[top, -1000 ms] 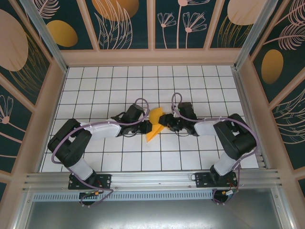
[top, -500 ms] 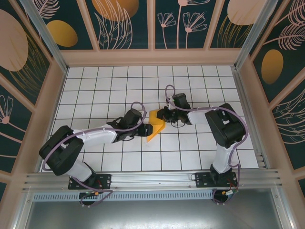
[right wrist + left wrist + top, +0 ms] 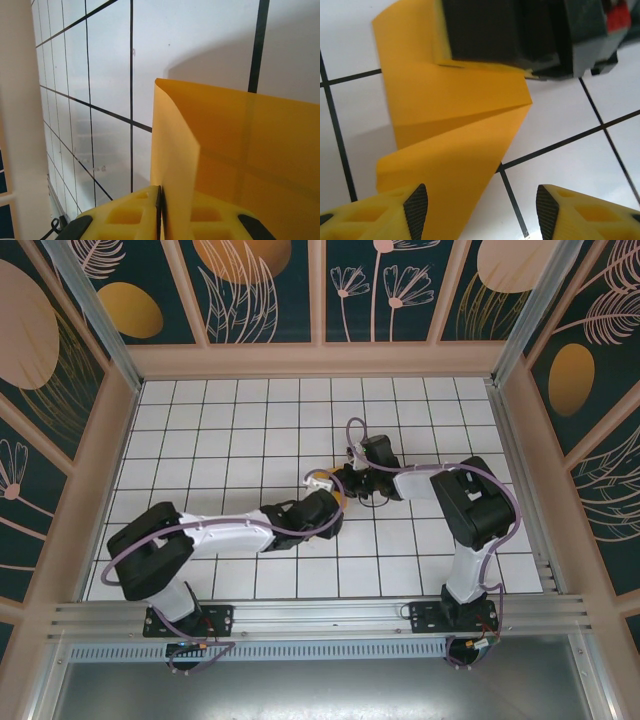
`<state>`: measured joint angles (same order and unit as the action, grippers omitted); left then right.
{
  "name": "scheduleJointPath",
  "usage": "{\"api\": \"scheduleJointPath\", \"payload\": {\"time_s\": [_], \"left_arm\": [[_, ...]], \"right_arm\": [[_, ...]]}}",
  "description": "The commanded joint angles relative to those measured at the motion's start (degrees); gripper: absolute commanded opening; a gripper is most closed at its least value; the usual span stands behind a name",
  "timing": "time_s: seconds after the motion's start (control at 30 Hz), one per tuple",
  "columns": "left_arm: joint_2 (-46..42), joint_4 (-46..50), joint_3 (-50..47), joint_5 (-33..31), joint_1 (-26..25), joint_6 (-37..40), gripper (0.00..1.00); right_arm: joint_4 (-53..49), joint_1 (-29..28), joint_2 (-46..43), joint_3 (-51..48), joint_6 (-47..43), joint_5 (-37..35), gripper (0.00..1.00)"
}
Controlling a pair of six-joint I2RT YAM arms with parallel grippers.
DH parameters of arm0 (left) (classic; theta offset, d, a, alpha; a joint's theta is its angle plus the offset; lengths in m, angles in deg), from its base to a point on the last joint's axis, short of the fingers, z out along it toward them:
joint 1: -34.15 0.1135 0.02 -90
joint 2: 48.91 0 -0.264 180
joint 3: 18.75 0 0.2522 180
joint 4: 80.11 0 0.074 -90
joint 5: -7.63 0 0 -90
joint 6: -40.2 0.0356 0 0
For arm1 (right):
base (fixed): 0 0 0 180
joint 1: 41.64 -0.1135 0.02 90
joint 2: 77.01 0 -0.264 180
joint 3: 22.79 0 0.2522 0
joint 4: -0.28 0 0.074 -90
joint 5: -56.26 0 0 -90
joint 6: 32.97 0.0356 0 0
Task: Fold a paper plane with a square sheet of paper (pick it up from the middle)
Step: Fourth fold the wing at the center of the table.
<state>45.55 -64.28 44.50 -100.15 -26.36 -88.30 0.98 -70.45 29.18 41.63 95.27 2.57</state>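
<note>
Item: square sheet of paper point(image 3: 455, 115), orange-yellow, partly folded, with 1 slanting crease across it and 1 flap raised.
Location: near the middle of the white gridded counter point(image 3: 230, 420), between the 2 pincers. The lower part lies flat over a grid line and the upper edge is lifted.
Right pincer point(image 3: 161, 200): closed on the sheet's upper edge, the thin paper nipped between its yellow fingers and the flap held up off the tiles.
Left pincer point(image 3: 481, 207): jaws apart at a middling width, gripping nothing, poised low over the sheet's near end. 1 fingertip point(image 3: 415, 205) is above paper, the other above bare tile.
Step in hand (judged): the left pincer takes a fresh hold or presses on the flat part while the right anchors the flap.
Method: bring the left pincer down square to the crease, both tips on paper, before the right lets go. Run the pressure along the crease rather than across it.
Risk: 1 tip landing off the edge would skew the sheet. A hard pull against the right pincer's hold may tear or wrinkle it.
</note>
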Motion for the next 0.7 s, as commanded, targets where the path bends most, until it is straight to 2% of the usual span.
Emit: {"api": "scheduleJointPath", "payload": {"time_s": [0.0, 0.3, 0.67], "left_arm": [[3.0, 4.3, 2.2, -6.1, -1.3, -1.4, 0.63], [6.6, 4.7, 2.8, -8.7, -1.8, -3.6, 0.61], [6.3, 5.1, 2.0, -10.8, -2.0, -5.1, 0.48]], "right_arm": [[-1.4, 0.5, 0.0, 2.2, 0.2, 1.7, 0.16], [-1.7, 0.5, -1.6, 2.7, 1.6, 1.9, 0.17], [-2.9, 0.6, -2.2, 3.3, 1.4, 1.7, 0.18]]}}
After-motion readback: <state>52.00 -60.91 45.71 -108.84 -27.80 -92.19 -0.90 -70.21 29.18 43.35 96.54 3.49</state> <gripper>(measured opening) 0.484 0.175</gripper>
